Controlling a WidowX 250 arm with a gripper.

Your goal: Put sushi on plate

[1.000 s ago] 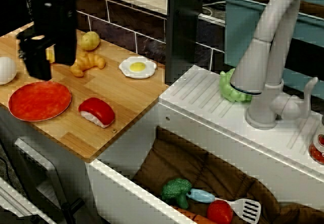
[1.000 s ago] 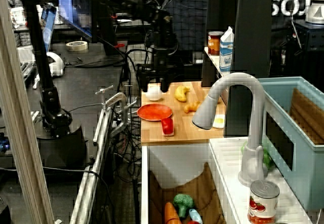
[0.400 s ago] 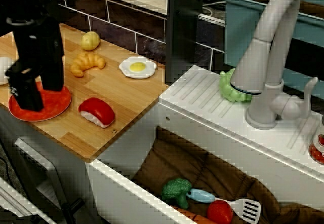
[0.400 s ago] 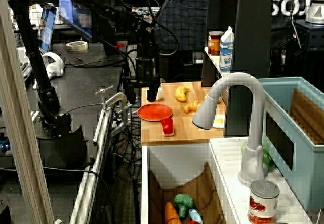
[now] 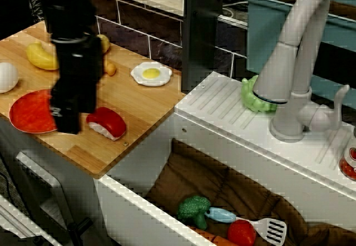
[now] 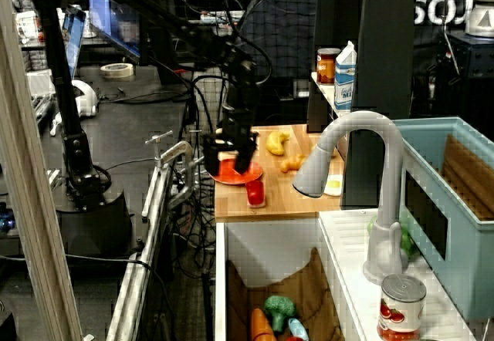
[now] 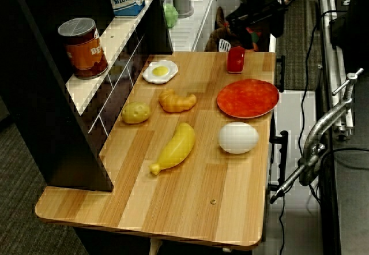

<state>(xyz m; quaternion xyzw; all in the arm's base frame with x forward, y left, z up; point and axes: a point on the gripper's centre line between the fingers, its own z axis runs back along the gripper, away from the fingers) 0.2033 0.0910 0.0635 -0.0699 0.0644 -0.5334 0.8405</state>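
I see my gripper (image 5: 69, 109) hanging over the counter between plate (image 7: 248, 98) and sushi (image 5: 107, 122). Sushi sits off the plate. The jaws are open.

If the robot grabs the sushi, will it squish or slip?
The sushi looks like hard, glossy plastic, so it probably won't squish. Its shiny, curved red top might slip between the fingers. It sits on a flat white base, so it likely won't roll if nudged.
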